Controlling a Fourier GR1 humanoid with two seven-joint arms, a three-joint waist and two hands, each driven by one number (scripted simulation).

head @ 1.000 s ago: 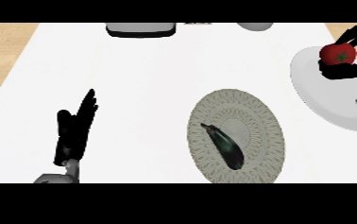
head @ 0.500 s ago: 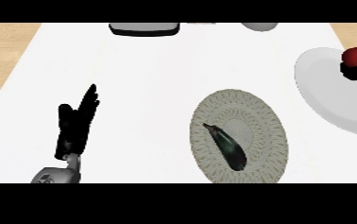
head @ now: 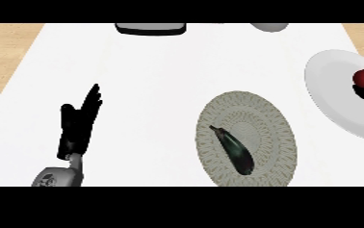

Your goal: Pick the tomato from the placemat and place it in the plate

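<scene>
A sliver of the round red tomato shows at the counter's right edge, held over the smooth white plate by the black right hand, which shows just below it. Near the counter's front edge lies the oval woven grey placemat, its ribbed surface carrying a glossy dark elongated eggplant. By the counter's left front, the black left hand rests open, fingers straight, holding nothing.
</scene>
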